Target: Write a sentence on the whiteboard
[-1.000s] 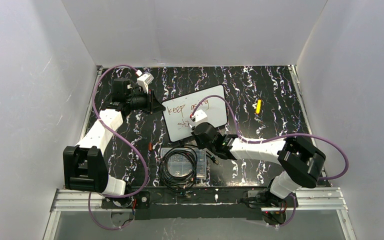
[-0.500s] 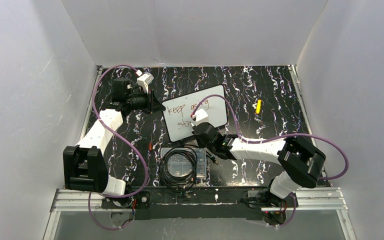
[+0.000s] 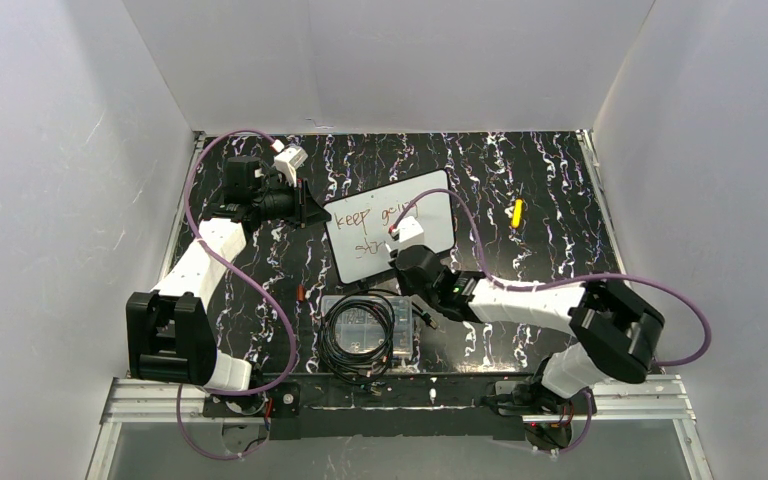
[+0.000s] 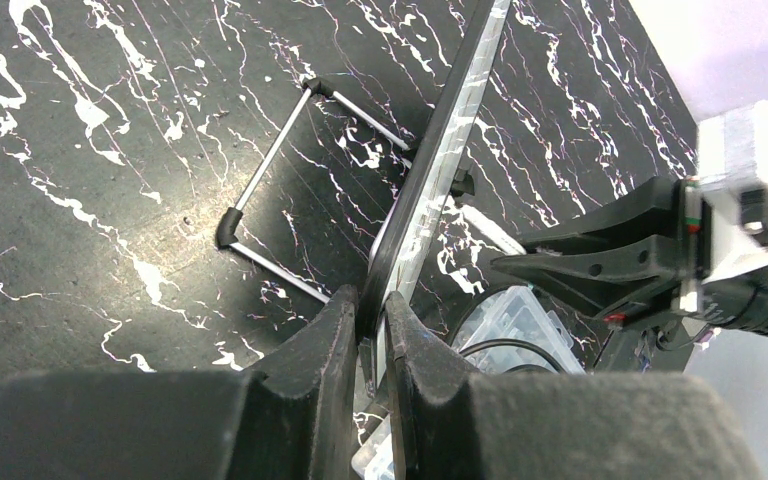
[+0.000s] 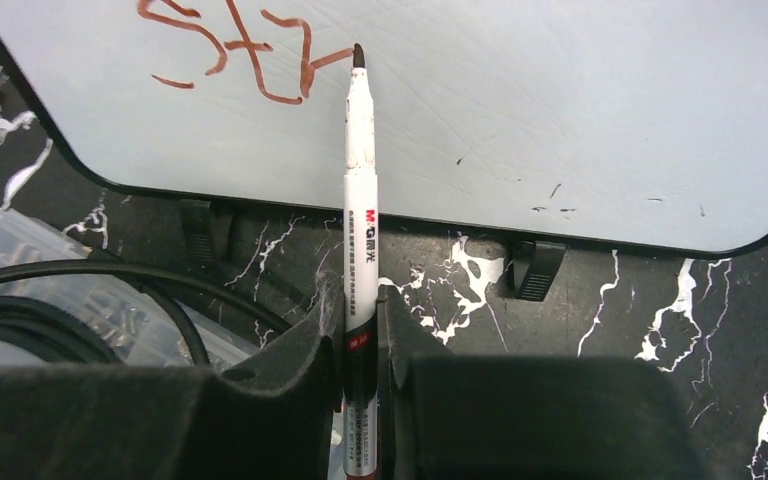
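Where its two black fingers close, the right gripper (image 5: 360,300) clamps the lower barrel of a slim white marker pen with a dark tip and printed label (image 5: 361,180). The pen's tip rests at the end of the last reddish-brown stroke on the small white rectangular whiteboard with a thin black rim and rounded corners (image 5: 520,110).

The sentence (image 3: 375,218), in thin reddish-brown handwriting, reads "keep going" on its upper line. Only the first letters, "str", stand on the lower line.

Two small black feet (image 5: 535,270) sit under the board's near edge.

The left gripper (image 4: 372,300) is pinched shut on the board's left rim, seen edge-on. A thin metal wire stand (image 4: 270,180) lies behind it on the black white-veined marbled table (image 3: 520,170).

A clear plastic box topped with coiled black cable (image 3: 360,325) sits just in front of the board. A small yellow object (image 3: 517,212) lies well apart to its right.
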Robot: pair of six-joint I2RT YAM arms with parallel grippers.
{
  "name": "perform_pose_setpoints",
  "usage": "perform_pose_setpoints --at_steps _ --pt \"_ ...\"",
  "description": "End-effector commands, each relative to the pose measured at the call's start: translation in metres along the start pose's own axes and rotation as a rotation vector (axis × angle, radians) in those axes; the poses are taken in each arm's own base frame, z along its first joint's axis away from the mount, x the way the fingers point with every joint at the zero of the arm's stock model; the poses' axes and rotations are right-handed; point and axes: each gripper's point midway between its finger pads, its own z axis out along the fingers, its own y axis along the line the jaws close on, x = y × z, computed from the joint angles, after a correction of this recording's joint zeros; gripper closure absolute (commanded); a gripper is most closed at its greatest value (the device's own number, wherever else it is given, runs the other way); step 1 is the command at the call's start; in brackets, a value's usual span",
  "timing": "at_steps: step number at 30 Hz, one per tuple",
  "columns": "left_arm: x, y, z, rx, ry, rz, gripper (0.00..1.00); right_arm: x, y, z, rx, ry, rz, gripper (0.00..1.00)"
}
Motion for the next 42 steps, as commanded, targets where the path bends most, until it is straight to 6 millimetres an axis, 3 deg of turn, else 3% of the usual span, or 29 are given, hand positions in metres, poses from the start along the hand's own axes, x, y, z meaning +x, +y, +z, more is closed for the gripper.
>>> perform_pose_setpoints --at_steps 1,23,36,42 --pt "-0.024 -0.008 -0.01 0.003 -0.057 0.057 1.0 -0.035 0.003 -0.015 -0.049 -0.13 0.04 0.99" --pt "-0.025 -0.008 -0.011 0.004 -0.058 0.058 1.0 -0.013 0.002 0.01 -0.021 -0.02 -0.004 0.99" --pt "-0.026 -0.009 -0.011 0.005 -0.06 0.06 1.0 0.014 -0.001 0.008 -0.027 0.07 -0.023 0.99" --pt "-0.025 -0.008 -0.01 0.004 -0.058 0.057 1.0 0.013 -0.01 0.005 0.019 0.064 -0.016 0.99"
